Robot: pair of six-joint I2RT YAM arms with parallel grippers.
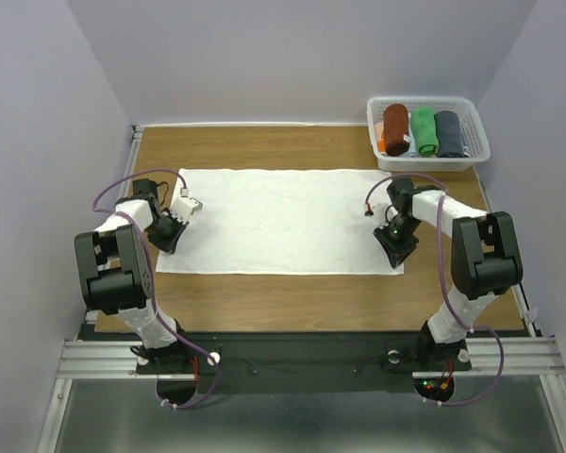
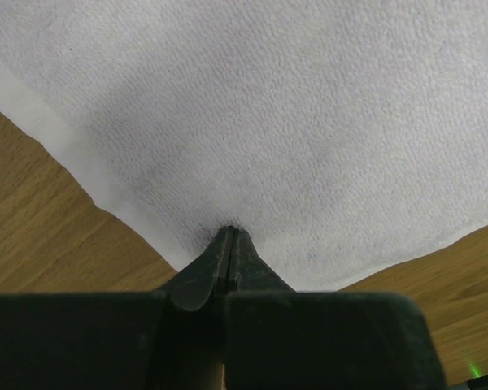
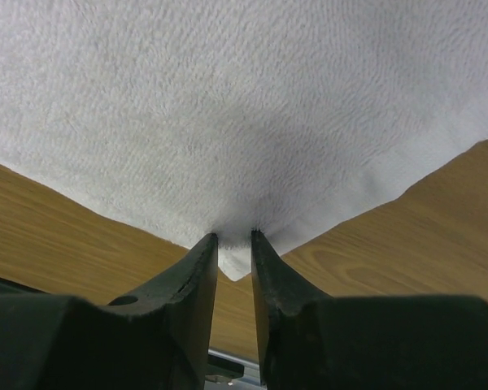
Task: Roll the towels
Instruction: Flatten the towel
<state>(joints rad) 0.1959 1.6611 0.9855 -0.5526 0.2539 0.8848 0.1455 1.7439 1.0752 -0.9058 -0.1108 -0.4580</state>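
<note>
Beyond the flat white towel [image 1: 283,220], a basket [image 1: 474,151] holds rolled towels.

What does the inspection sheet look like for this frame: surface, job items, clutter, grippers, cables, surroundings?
Surface: wooden table, bare around the cloth.
Job's things: white towel spread flat, unrolled; slate towel rolled in the white basket.
Clutter: rust-brown towel and green towel, rolled in the same basket.
Grippers: left gripper shut on the white towel's near left corner; right gripper at the near right corner, fingers slightly apart, cloth between them.
Cables: purple cable looping along each arm.
Surroundings: plain grey walls.
</note>
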